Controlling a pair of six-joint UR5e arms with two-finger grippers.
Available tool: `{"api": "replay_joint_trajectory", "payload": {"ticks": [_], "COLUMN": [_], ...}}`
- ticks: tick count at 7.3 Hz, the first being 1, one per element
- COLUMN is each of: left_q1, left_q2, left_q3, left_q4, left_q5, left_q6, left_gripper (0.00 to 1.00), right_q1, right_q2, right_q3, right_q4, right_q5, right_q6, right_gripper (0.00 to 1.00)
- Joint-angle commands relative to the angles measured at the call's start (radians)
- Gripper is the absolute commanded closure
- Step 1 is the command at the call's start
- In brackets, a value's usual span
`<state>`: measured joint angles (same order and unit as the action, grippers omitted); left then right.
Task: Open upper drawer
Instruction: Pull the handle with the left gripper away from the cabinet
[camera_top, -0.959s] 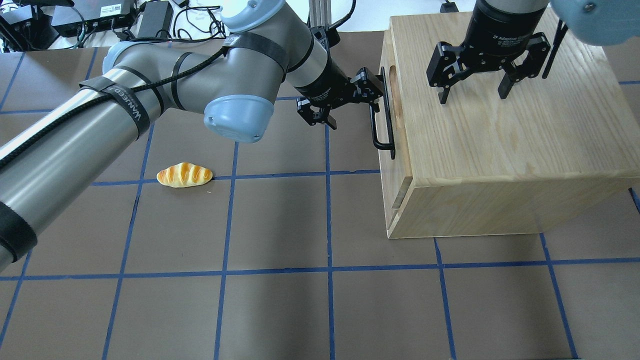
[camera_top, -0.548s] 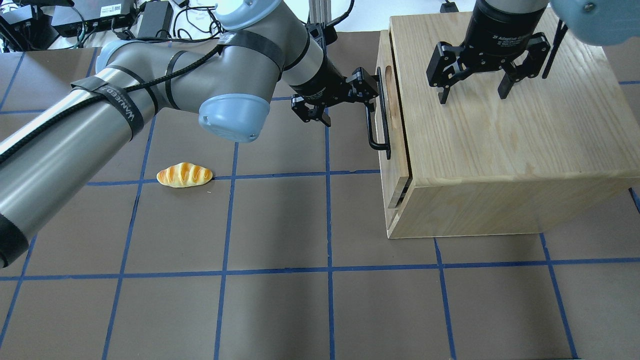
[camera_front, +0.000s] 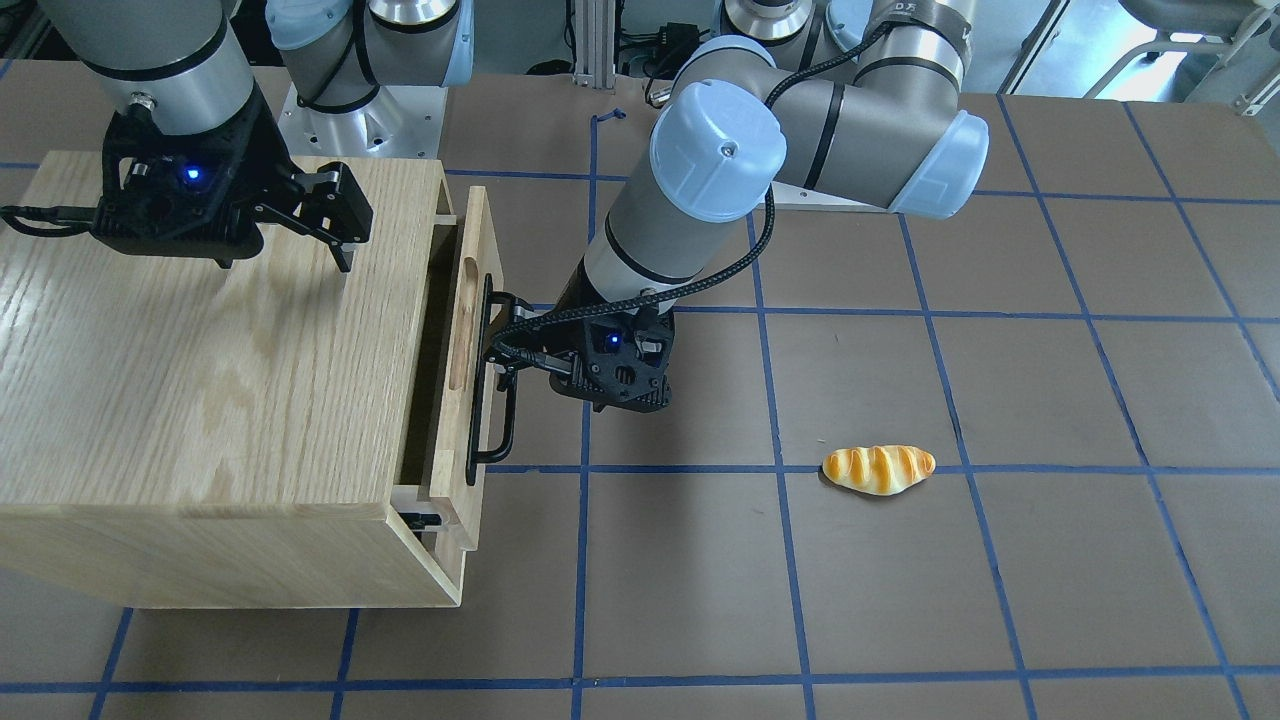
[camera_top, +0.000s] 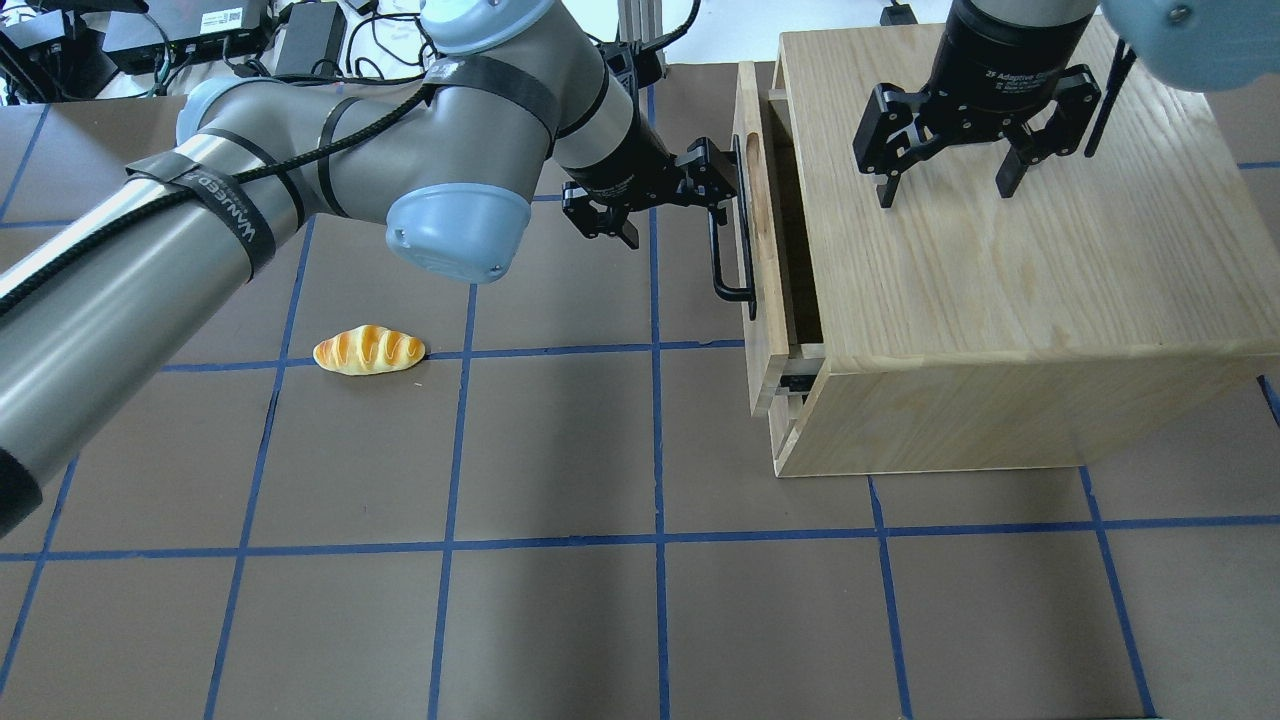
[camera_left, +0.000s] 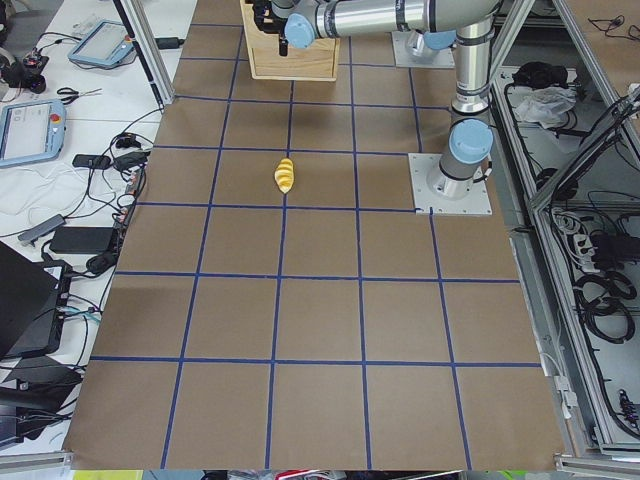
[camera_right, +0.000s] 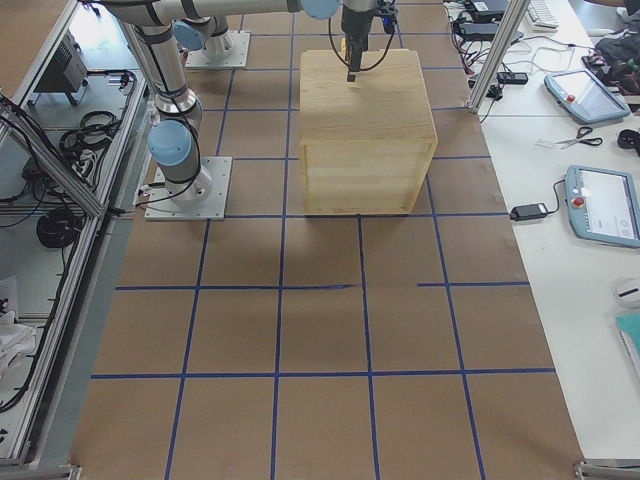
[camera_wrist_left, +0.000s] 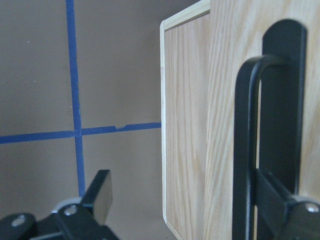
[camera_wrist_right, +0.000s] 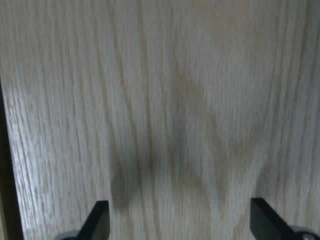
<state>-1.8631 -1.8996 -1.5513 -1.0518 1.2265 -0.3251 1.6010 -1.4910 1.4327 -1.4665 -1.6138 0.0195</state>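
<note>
The upper drawer (camera_top: 748, 120) of the light-oak cabinet (camera_top: 1000, 280) stands pulled out a little, with a dark gap behind its front panel (camera_front: 487, 230). My left gripper (camera_top: 685, 205) is open. One finger (camera_wrist_left: 280, 200) is hooked at the long black bar handle (camera_top: 722, 255), and the other (camera_wrist_left: 100, 192) hangs free over the table. The handle (camera_front: 497, 430) also shows in the front-facing view, with the left gripper (camera_front: 510, 335) beside it. My right gripper (camera_top: 945, 185) is open and empty, just above the cabinet top (camera_wrist_right: 160, 100).
A toy bread roll (camera_top: 370, 350) lies on the brown mat to the left of the cabinet; it also shows in the front-facing view (camera_front: 878, 469). Cables and power boxes (camera_top: 180, 35) lie beyond the table's far left edge.
The drawer has slid out of the cabinet toward the overhead view's left, opening a gap. My left gripper moved left with the handle. The right gripper has not moved.
</note>
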Motion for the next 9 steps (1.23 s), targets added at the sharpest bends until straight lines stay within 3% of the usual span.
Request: {"api": "replay_joint_trajectory", "payload": {"ticks": [1,3,9], "left_q1": [0.018,0.018,0.079], "left_q2": [0.005,0.008,0.051], "left_q3": [0.000,-0.006,-0.030], "left_q4": [-0.002,-0.022,-0.109], "left_q5": [0.005,0.069,0.120], "left_q6": [0.006,0.060,0.166], "left_gripper": [0.00,0.00,0.00], "right_q1": [-0.001,0.000,0.000], "right_q2": [0.000,0.000,0.000], "right_q3": [0.002,0.000,0.002], "right_q4": [0.000,0.000,0.000], "right_q5": [0.000,0.000,0.000], "right_q6": [0.000,0.000,0.000], "right_gripper": [0.00,0.00,0.00]}}
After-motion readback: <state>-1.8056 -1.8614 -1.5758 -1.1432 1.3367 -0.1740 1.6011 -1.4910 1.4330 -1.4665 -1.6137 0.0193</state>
